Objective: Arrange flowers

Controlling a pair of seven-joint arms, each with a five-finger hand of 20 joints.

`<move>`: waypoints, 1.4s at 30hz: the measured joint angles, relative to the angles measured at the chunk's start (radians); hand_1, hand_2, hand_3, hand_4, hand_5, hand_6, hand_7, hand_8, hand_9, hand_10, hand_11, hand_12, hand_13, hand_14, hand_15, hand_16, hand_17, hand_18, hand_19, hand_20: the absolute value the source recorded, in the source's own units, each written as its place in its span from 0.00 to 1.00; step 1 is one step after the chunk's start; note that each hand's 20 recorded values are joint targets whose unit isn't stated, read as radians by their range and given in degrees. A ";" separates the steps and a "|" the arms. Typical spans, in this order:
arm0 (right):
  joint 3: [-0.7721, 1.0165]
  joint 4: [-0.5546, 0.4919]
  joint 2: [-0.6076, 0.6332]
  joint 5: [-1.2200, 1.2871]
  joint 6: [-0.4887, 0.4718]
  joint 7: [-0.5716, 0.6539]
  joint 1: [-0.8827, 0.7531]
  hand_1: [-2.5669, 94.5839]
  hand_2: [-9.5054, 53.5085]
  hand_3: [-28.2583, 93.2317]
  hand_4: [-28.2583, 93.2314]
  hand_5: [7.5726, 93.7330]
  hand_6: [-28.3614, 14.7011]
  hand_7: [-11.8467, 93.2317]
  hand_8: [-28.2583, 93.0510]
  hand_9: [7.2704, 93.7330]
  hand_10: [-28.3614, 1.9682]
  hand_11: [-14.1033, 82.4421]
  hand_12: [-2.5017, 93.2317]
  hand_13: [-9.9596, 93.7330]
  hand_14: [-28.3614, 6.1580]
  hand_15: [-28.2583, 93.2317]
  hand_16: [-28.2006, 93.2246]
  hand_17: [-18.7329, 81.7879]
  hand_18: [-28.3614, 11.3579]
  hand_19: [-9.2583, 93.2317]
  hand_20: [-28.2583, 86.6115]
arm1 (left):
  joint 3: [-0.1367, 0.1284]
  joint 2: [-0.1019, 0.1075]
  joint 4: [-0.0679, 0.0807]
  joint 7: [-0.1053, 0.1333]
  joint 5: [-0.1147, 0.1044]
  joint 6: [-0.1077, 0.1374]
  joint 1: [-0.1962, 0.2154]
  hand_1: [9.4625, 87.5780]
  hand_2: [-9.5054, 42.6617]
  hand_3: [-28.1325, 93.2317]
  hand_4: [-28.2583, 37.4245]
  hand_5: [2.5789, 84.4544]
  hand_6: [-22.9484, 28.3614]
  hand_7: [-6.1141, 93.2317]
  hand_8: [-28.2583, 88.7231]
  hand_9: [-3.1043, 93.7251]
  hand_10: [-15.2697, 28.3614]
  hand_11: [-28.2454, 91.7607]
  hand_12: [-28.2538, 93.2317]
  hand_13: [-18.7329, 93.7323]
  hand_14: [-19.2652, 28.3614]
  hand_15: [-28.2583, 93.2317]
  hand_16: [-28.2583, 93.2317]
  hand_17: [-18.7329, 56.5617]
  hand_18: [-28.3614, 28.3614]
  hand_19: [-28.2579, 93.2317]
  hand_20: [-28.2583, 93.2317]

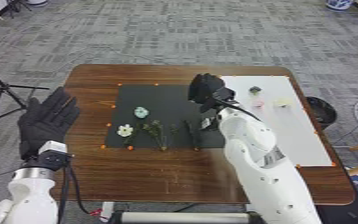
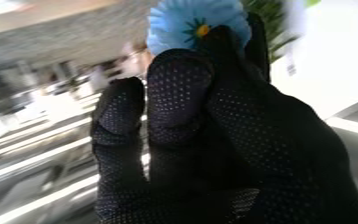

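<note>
Right hand [image 1: 206, 91], pinching a blue flower [image 2: 171, 25], over the far right corner of the mat [image 1: 162, 94]. Flower: likely light, soft-petalled, easily creased, stem stiffer; best taken by the stem, below the bloom.

Lt.-blue flower [image 2: 174, 22] w/ yel. ctr. [image 2: 202, 31], brn. table [image 1: 175, 175], gry. patterned carpet [image 1: 193, 40]

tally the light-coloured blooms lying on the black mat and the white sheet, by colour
pale blue bloom: 1
white bloom: 1
pink bloom: 1
pale yellow bloom: 1
Total: 4
</note>
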 measured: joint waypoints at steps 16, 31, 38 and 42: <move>-0.079 0.145 -0.145 -0.199 -0.012 -0.131 0.008 0.71 0.00 0.80 0.00 0.80 0.74 0.39 0.23 0.93 0.74 0.23 0.39 0.81 0.79 0.66 0.61 0.60 0.26 0.89 0.61 | 0.004 0.013 0.009 -0.012 0.044 -0.021 -0.027 0.22 0.46 0.78 0.00 0.50 0.61 0.14 0.17 0.38 0.67 0.37 0.30 0.39 0.73 0.38 0.21 0.15 0.76 0.51 0.29; -0.065 0.228 -0.272 -0.274 0.002 -0.149 0.009 0.70 0.00 0.80 0.00 0.78 0.74 0.40 0.22 0.91 0.75 0.22 0.39 0.81 0.80 0.64 0.62 0.59 0.25 0.87 0.61 | 0.021 0.024 0.013 -0.009 0.024 -0.022 -0.039 0.22 0.46 0.78 0.00 0.50 0.61 0.14 0.17 0.37 0.67 0.36 0.30 0.39 0.74 0.37 0.21 0.15 0.76 0.52 0.29; -0.059 0.243 -0.290 -0.305 0.001 -0.160 0.008 0.68 0.00 0.80 0.00 0.74 0.73 0.39 0.20 0.87 0.74 0.20 0.38 0.80 0.82 0.62 0.63 0.59 0.25 0.87 0.60 | 0.025 0.025 0.017 -0.011 0.024 -0.020 -0.049 0.22 0.46 0.78 0.00 0.50 0.61 0.15 0.17 0.37 0.67 0.36 0.30 0.39 0.73 0.38 0.21 0.15 0.76 0.52 0.29; -0.060 0.242 -0.288 -0.303 -0.005 -0.158 0.008 0.67 0.00 0.80 0.00 0.72 0.70 0.38 0.20 0.84 0.71 0.19 0.36 0.80 0.82 0.62 0.63 0.59 0.25 0.87 0.60 | 0.024 0.025 0.016 -0.010 0.023 -0.019 -0.049 0.22 0.46 0.78 0.00 0.48 0.60 0.15 0.17 0.35 0.66 0.36 0.30 0.39 0.73 0.38 0.21 0.15 0.76 0.52 0.29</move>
